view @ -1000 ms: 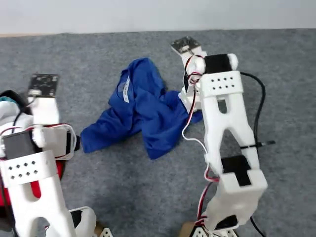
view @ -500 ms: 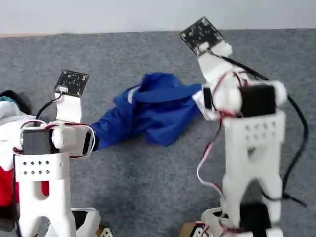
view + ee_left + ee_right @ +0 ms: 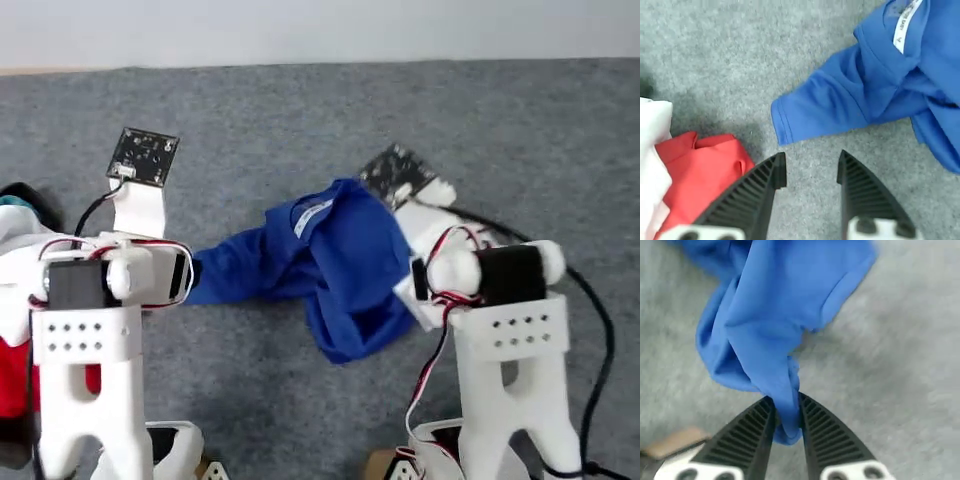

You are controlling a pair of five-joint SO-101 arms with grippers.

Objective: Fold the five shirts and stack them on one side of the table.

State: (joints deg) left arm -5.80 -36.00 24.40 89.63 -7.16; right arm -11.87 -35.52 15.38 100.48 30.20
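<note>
Red shirt (image 3: pixel 700 170) and white shirt (image 3: pixel 650 145) lay bunched at the left edge of the grey table (image 3: pixel 300 120) beside the left gripper (image 3: pixel 811 160), its jaws apart, while the crumpled blue shirt (image 3: pixel 340 260) lay mid-table, one fold clamped in the right gripper (image 3: pixel 786 401).

The blue shirt (image 3: pixel 345 265) is plain, with a white neck label (image 3: pixel 905 24). The red shirt (image 3: pixel 700 171) and white shirt (image 3: pixel 652 145) are plain too. The table (image 3: pixel 250 110) is mottled grey.
</note>
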